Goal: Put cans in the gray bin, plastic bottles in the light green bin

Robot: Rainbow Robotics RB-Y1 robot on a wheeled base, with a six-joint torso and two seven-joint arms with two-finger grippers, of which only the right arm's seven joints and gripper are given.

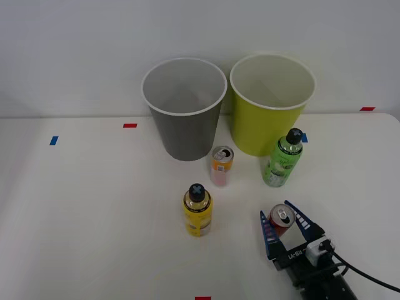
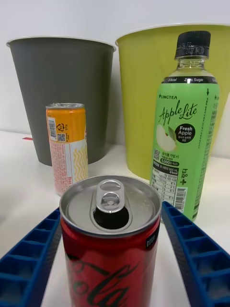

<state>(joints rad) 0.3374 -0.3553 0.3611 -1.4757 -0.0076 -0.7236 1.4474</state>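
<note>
The short red can [image 1: 281, 219] [image 2: 111, 249] stands upright on the white table [image 1: 94, 219], between the two blue fingers of my right gripper [image 1: 275, 209] [image 2: 111, 211]. The gripper is open, one finger [image 2: 28, 259] on each side of the can. Farther off, the orange and pink can [image 1: 221, 165] [image 2: 67, 144] stands before the gray bin [image 1: 184, 112] [image 2: 62, 91]. The green bottle [image 1: 284, 159] [image 2: 184, 129] stands in front of the light green bin [image 1: 272, 106] [image 2: 143, 96]. The yellow bottle [image 1: 197, 211] is at the table's middle, left of my gripper.
Both bins stand side by side at the table's back against a white wall. Small red and blue tape marks [image 1: 130, 125] dot the table. A black cable [image 1: 369, 278] trails from my wrist at the lower right.
</note>
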